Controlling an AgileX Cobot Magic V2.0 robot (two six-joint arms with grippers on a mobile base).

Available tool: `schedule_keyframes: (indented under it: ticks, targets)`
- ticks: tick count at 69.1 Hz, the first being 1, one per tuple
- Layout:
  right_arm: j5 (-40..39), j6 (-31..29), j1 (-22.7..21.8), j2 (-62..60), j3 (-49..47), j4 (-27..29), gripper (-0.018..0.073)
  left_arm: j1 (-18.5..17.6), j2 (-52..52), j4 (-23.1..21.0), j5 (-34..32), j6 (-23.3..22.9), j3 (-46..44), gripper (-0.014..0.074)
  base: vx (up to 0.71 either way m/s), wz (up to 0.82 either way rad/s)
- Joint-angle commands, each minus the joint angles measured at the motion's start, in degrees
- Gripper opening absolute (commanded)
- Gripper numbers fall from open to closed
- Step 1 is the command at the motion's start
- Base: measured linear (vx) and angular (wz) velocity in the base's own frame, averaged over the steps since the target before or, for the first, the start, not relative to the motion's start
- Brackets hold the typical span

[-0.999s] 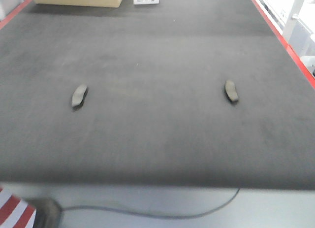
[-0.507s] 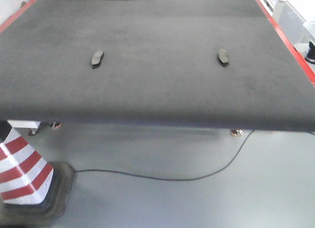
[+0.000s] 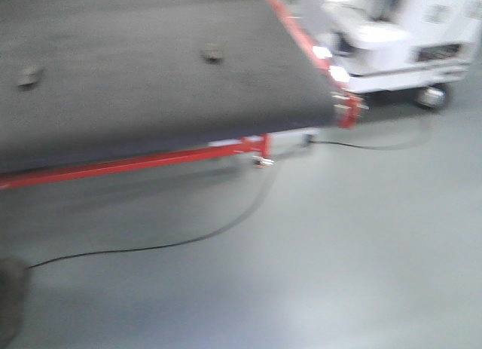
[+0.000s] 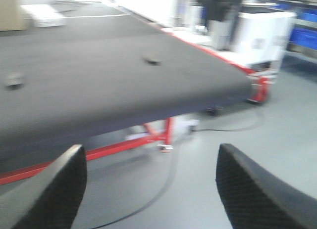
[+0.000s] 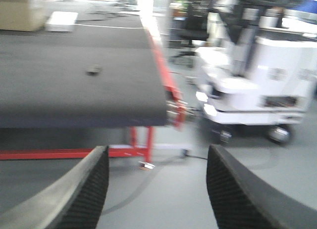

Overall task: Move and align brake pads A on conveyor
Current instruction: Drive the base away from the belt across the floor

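The frames are motion-blurred. The conveyor (image 3: 151, 85) fills the upper left of the front view, a dark belt on a red frame. Two brake pads A lie on it, one (image 3: 213, 54) nearer the right edge and one (image 3: 29, 77) at the far left. The left wrist view shows both pads (image 4: 152, 61) (image 4: 14, 80) on the belt (image 4: 99, 80). One pad (image 5: 92, 69) shows in the right wrist view on the belt (image 5: 74, 90). My left gripper (image 4: 151, 189) and right gripper (image 5: 157, 189) both hang open and empty over the grey floor, away from the conveyor.
A black cable (image 3: 188, 240) snakes across the grey floor below the belt's red frame rail (image 3: 135, 164). A white wheeled machine (image 3: 392, 47) stands right of the conveyor. A cardboard box (image 5: 22, 14) and a white box (image 5: 60, 21) sit at the belt's far end.
The view has swung right and pulled back from the conveyor. The pads now sit at the upper left, and the white machine has come into view. The pads themselves have not moved on the belt.
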Motion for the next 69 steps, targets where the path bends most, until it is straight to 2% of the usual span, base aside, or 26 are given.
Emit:
schedule_keyframes:
  ticks: [1,32,69]
  targets:
    - [-4.3,0.0,0.0,0.7,-1.4,-0.6,0.0416,0.0,0.9,-0.5,-4.5,0.0,-1.3,0.0512,-0.25,-0.95]
    - [-4.3,0.0,0.0,0.7,-1.4,-0.6,0.0416,0.0,0.9,-0.5,-4.5,0.0,-1.3,0.0512,-0.24,-0.93]
    - [-4.3,0.0,0.0,0.7,-1.4,-0.6,0.0416,0.0,0.9,-0.5,-4.5,0.0,-1.3,0.0512,-0.18,-0.76]
